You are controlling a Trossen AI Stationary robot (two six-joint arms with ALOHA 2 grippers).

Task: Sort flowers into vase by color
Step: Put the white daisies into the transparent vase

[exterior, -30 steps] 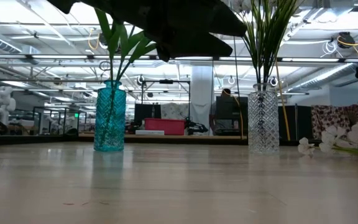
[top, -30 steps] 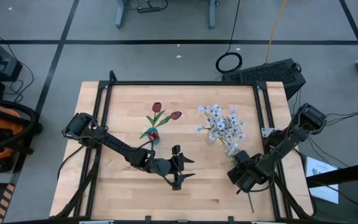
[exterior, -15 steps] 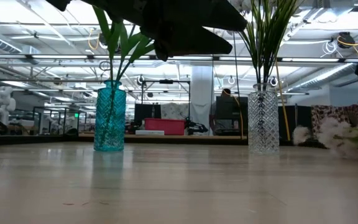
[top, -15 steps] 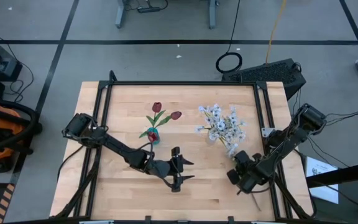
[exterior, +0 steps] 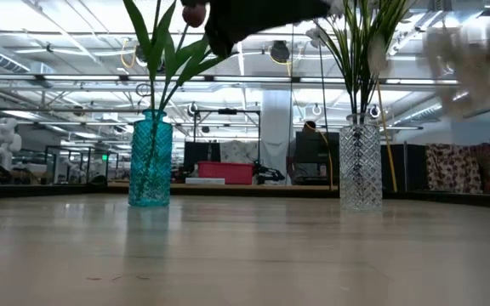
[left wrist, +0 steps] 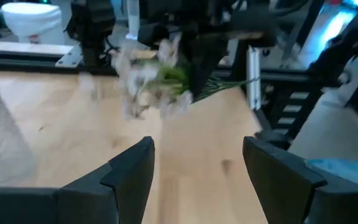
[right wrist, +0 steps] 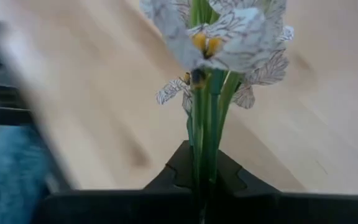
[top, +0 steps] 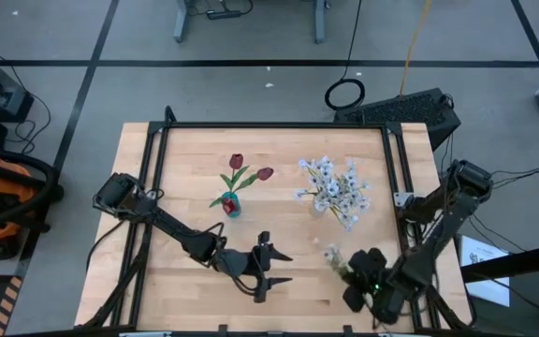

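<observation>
A teal vase [top: 233, 208] holding red-headed flowers [top: 237, 161] stands at the table's middle. To its right, a clear vase [exterior: 361, 161] carries white flowers [top: 337, 192]. Near the front edge on the right, my right gripper [top: 356, 278] is shut on one more white flower spray [top: 333, 255], which is lifted off the table; it shows blurred in the low view [exterior: 475, 51]. My left gripper [top: 269, 267] hovers open near the front edge at the middle, its fingers [left wrist: 135, 171] empty and pointing at that spray [left wrist: 154, 81]. My right gripper pinches the spray's green stems [right wrist: 204, 163] between its two fingers, a little below the blossoms [right wrist: 229, 31]. The fingers slant down toward the table's left. The spray is lifted clear, its head sticking out beyond the fingertips; the stems' lower end is hidden by the gripper.
A black frame rail [top: 269, 125] runs along the table's far edge and sides. Bare wood [top: 195, 168] lies left of the teal vase and between the two vases. A dark box [top: 410, 110] sits beyond the far right corner.
My right gripper has shut on the white spray that lay at the table's right, then risen and swung toward the near edge, tipping as it went. The spray has come up clear of the table. My left gripper has drifted a little toward the near edge, staying open.
</observation>
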